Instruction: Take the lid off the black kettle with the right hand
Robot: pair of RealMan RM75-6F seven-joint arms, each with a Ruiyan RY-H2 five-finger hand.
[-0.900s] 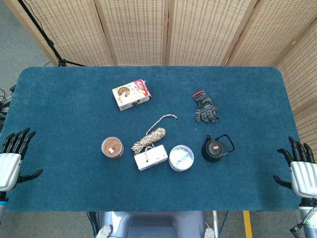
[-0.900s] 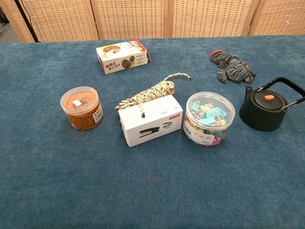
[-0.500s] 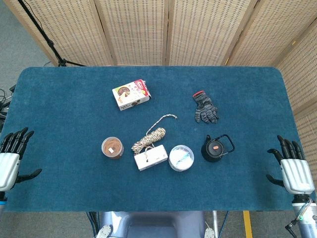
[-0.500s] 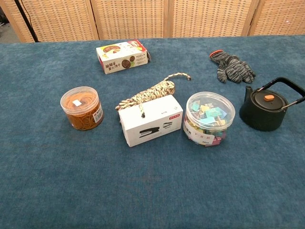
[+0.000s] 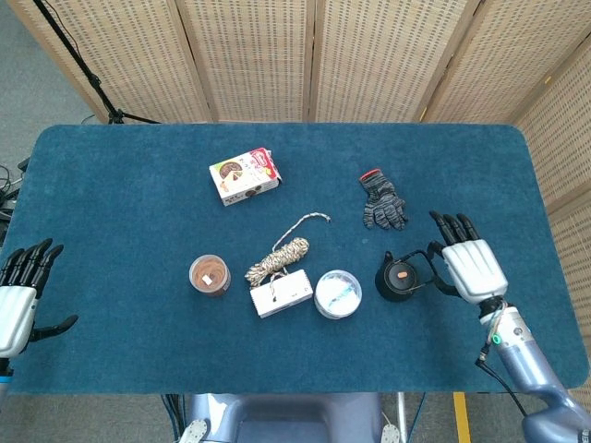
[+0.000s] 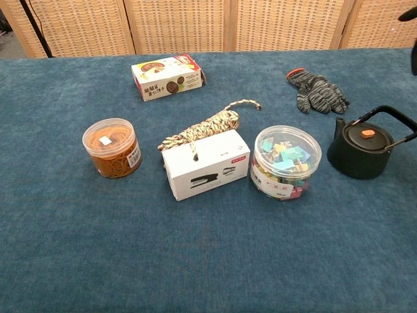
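right hand has swung in from the surface's right edge, now just right of the kettle, fingers spread, holding nothing. kettle sits right of centre, lid still on. reach is under way; grasp not begun. left hand open at left edge, unmoved.
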